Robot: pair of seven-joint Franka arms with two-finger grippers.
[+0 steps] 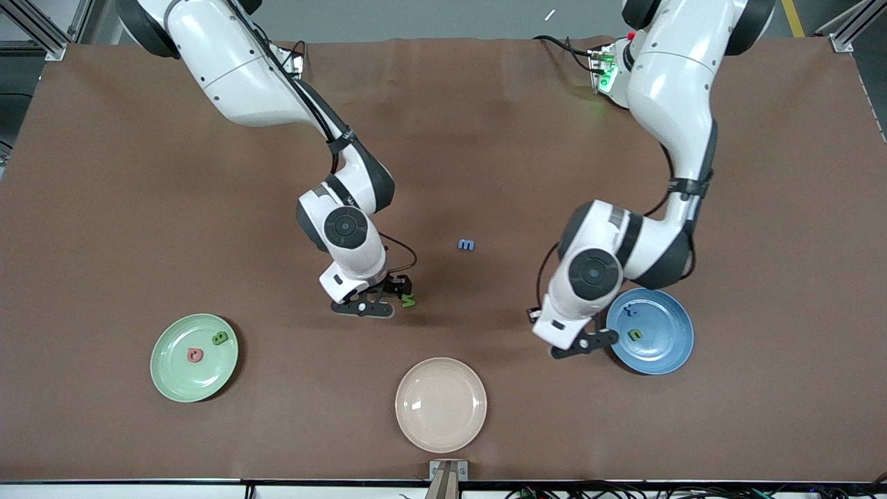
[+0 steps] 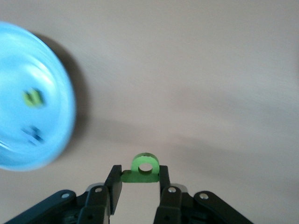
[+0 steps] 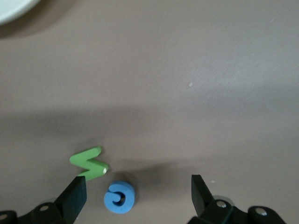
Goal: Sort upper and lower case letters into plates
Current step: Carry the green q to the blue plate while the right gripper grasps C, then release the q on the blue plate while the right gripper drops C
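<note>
My left gripper [image 2: 140, 173] is shut on a small green letter with a round hole [image 2: 144, 168]. It hangs over the table just beside the blue plate [image 1: 669, 350], at the rim toward the right arm's end [image 1: 585, 343]. That plate [image 2: 51, 140] holds a blue letter [image 1: 629, 312] and a green letter [image 1: 635, 334]. My right gripper [image 3: 138, 181] is open and low over the table mid-way along it [image 1: 396, 291]. A blue curled letter [image 3: 119, 197] lies between its fingers. A green zigzag letter [image 3: 89, 162] lies just beside one finger [image 1: 409, 300]. The mint plate [image 1: 173, 381] holds a red letter [image 1: 195, 355] and a green letter [image 1: 220, 338].
A blue letter m [image 1: 466, 244] lies alone on the brown table, between the two arms and farther from the front camera than both grippers. A cream plate [image 1: 441, 404] stands bare near the front edge, and its rim shows in the right wrist view [image 3: 11, 9].
</note>
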